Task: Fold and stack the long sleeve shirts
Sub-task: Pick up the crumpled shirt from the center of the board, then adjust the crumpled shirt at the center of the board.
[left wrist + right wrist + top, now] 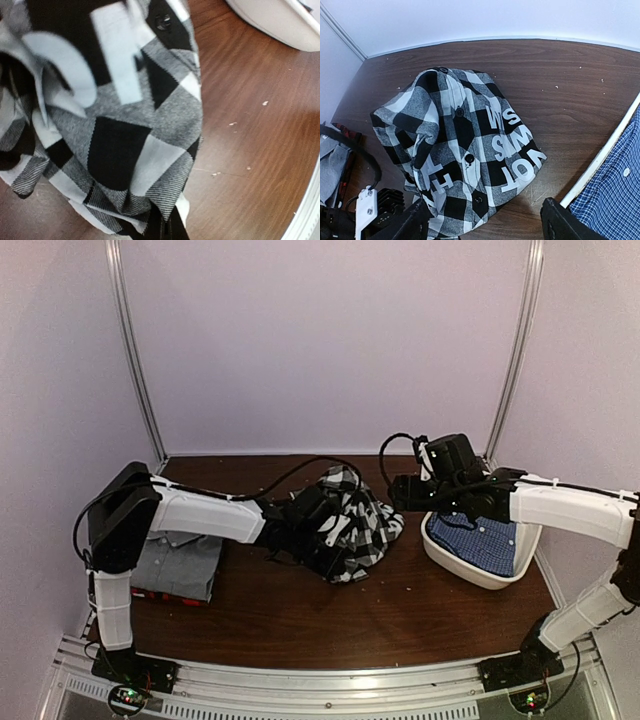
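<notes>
A black-and-white check shirt [125,150] lies bunched on the brown table [250,150].

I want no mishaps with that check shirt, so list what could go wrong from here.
The black-and-white check shirt lies in a crumpled heap, and the left gripper seems shut on a bunched edge: a pull may lift several layers, not spread it.
The right gripper hangs open close to that heap, by the white tub: the two grippers may collide.
The left arm passes over the folded grey shirt and could disturb it.
</notes>
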`<action>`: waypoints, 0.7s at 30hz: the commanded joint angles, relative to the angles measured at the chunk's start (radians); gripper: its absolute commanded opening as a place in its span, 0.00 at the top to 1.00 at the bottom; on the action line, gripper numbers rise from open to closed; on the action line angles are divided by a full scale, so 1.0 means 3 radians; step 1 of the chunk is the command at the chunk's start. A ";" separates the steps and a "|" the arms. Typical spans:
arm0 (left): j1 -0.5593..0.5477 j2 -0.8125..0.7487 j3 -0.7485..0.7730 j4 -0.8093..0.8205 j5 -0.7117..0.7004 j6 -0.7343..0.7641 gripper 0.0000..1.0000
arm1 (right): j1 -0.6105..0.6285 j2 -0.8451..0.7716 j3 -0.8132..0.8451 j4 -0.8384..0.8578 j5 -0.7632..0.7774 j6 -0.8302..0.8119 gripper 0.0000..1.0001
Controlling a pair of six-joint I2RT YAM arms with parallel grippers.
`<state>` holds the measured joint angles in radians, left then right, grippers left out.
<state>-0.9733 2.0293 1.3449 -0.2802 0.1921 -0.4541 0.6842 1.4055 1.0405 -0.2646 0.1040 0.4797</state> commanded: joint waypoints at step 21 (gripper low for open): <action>0.1165 -0.1009 -0.0855 0.1687 0.0900 -0.2391 1.00 | 0.0171 -0.0352 -0.0006 0.0152 0.0105 -0.0113 0.19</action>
<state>-0.6804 1.6131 1.1545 0.2272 0.4923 -0.9718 0.6949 1.2919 1.0374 -0.2466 0.1432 0.4690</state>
